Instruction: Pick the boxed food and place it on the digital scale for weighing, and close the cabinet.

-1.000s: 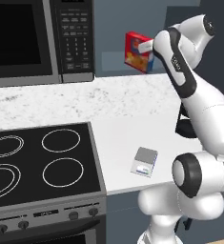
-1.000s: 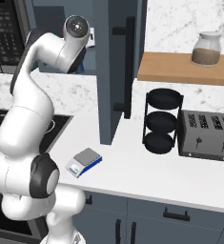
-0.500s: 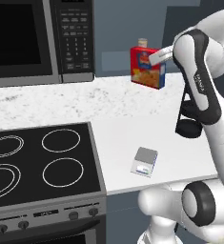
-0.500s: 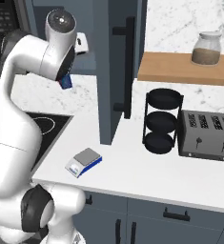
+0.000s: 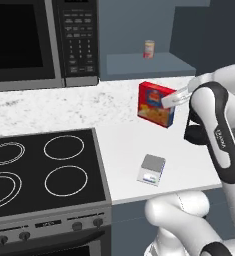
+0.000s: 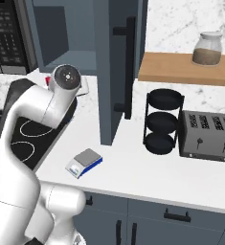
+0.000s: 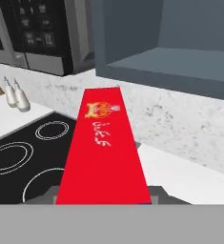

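The arm (image 5: pixel 216 125) is glossy white, built of thick rounded links with smooth, bulging shells. Dark charcoal bands run along its joints, and one long black stripe on the forearm carries small white lettering. A round dark grey cap (image 6: pixel 66 76) with a small white centre closes one joint end.

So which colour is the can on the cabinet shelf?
Red and cream; the can shows best in the left base view.
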Controlling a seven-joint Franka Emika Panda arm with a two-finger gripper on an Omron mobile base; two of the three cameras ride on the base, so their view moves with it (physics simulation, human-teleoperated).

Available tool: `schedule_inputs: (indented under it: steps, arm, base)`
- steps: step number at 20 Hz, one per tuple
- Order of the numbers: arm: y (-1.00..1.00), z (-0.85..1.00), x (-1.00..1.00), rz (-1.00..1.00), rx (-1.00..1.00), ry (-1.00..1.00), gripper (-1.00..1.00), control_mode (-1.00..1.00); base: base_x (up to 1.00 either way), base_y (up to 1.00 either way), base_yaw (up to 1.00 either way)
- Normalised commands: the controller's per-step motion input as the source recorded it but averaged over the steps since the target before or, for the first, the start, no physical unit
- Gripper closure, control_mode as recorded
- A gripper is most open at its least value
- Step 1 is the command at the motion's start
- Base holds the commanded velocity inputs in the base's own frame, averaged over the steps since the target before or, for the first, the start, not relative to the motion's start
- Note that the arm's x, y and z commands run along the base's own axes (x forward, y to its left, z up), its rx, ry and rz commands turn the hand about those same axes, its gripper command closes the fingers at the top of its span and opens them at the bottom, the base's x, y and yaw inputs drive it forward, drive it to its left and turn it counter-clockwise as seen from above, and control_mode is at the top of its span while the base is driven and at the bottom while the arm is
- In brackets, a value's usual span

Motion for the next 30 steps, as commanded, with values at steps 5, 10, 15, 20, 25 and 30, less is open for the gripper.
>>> schedule_inputs:
  steps: [5,10,15,20,25,30]
  arm:
    - [-0.01,-0.72,0.0,0.14,-0.01,0.02,1.0,-1.0]
    - [-0.26,-0.68,0.01,0.16,0.0,-0.09,1.0,-1.0]
    - [-0.08,-0.38,0.07,0.09,0.0,-0.01,1.0,-1.0]
    - [-0.02,-0.26,0.06,0.02,0.0,0.0,1.0,-1.0]
    - [-0.03,-0.05,0.0,0.01,0.0,0.0,1.0,-1.0]
    - [-0.23,-0.15,0.08,0.0,0.0,0.0,1.0,-1.0]
  base:
    - [0.0,0.0,0.0]
    - [0.0,0.0,0.0]
    - [0.0,0.0,0.0]
    - [0.0,0.0,0.0]
    - [0.0,0.0,0.0]
    - [0.0,0.0,0.0]
